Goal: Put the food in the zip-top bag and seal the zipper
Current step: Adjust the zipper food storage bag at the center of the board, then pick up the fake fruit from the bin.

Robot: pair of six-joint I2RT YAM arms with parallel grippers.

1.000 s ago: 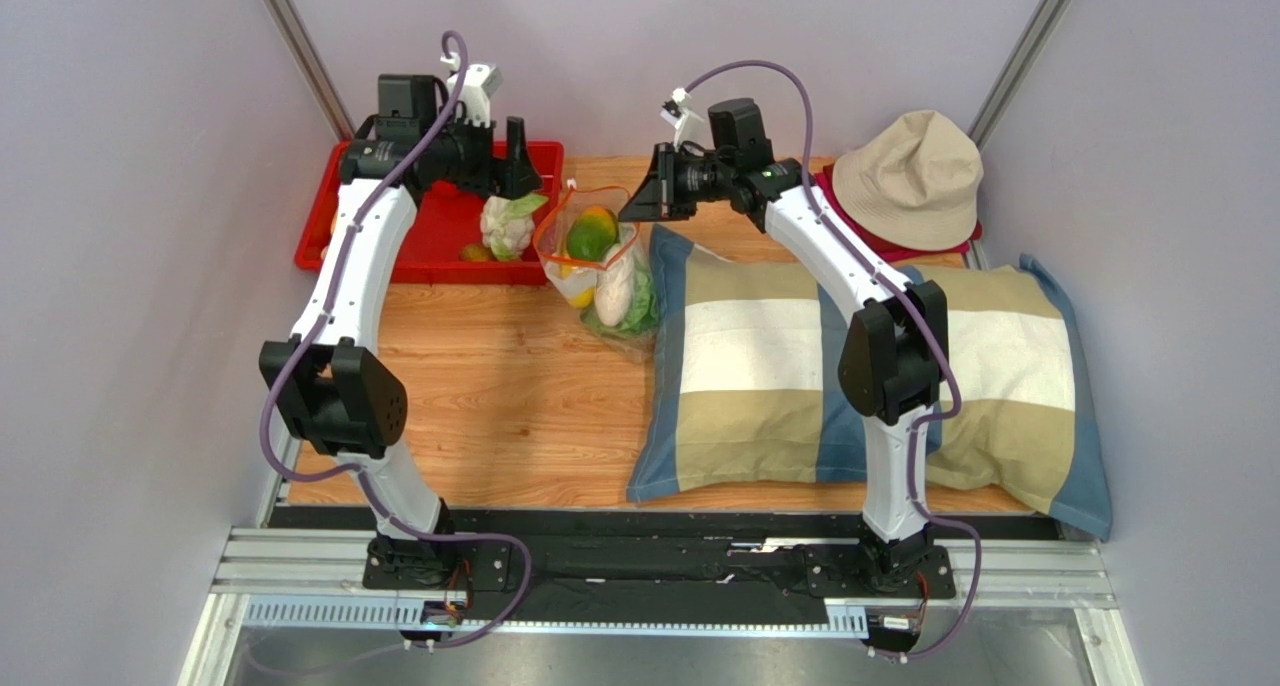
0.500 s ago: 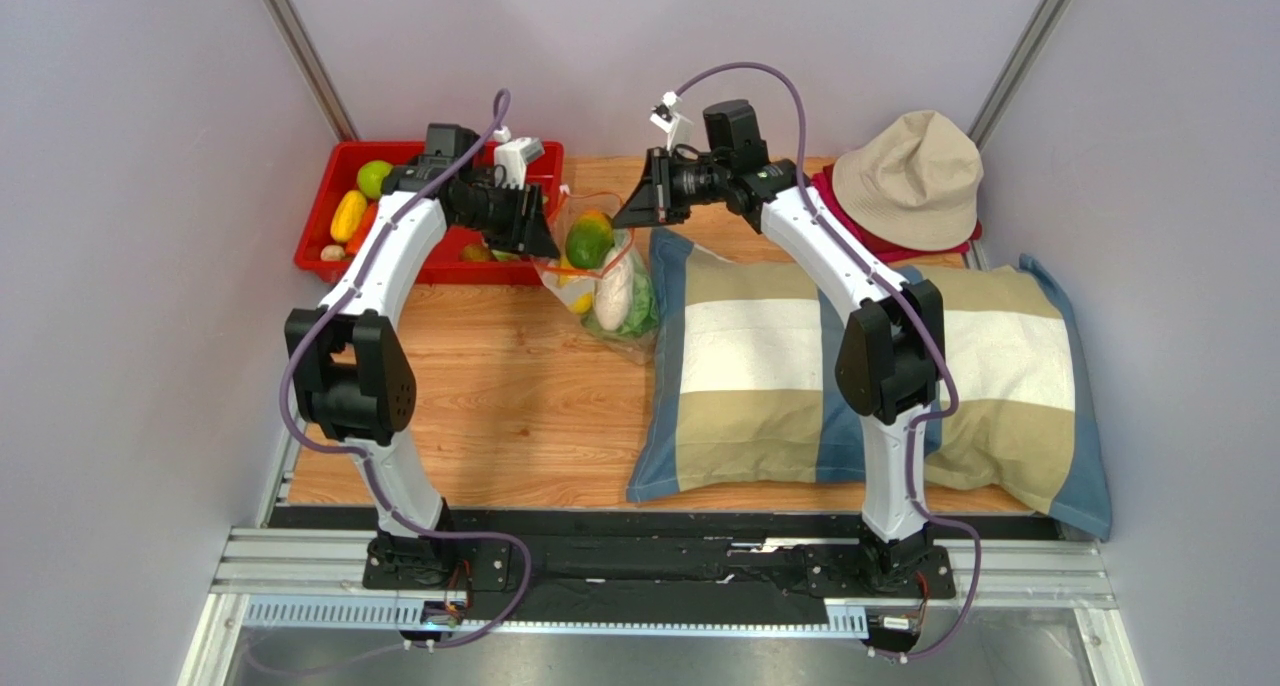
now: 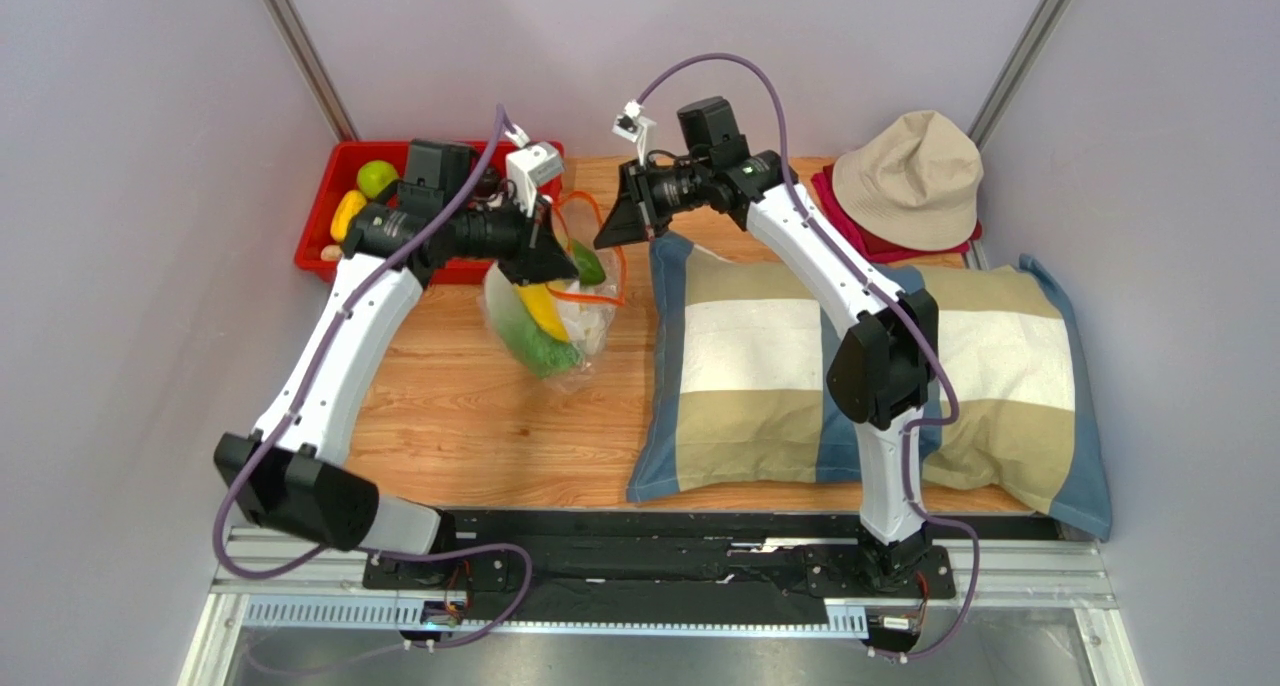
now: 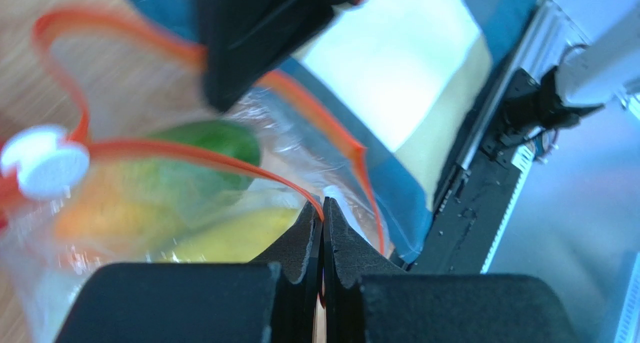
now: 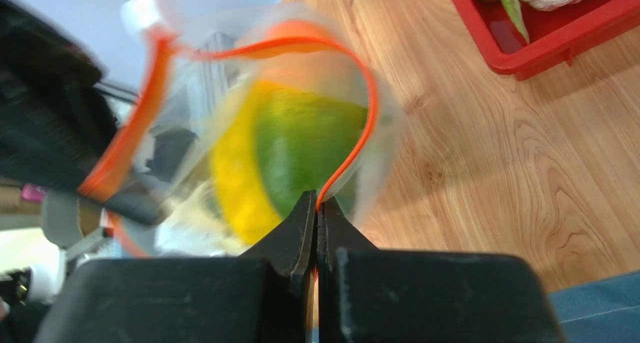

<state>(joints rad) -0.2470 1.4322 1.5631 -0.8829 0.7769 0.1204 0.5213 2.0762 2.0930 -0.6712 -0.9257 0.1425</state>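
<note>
The zip-top bag [image 3: 550, 331] hangs above the wooden table between both grippers, its mouth held apart. Food shows through the clear plastic: a green piece [image 4: 214, 142] and a yellow one [image 4: 229, 239], also blurred in the right wrist view [image 5: 297, 148]. My left gripper [image 4: 323, 206] is shut on the orange-red zipper [image 4: 188, 154] on one side of the mouth. My right gripper [image 5: 316, 202] is shut on the zipper strip [image 5: 366, 118] on the other side. The white slider tab [image 4: 45, 167] sits at one end. More food, a green fruit [image 3: 376, 176] and a yellow pepper [image 3: 349, 214], lies in the red tray.
The red tray [image 3: 323, 233] stands at the back left, just behind the left arm. A checked pillow [image 3: 842, 371] covers the right half of the table, with a beige hat [image 3: 909, 176] behind it. Bare wood lies in front of the bag.
My left gripper left the tray, swung right to the bag's mouth and shut on the zipper strip. The bag rose off the table and shifted left; the right gripper followed it left.
</note>
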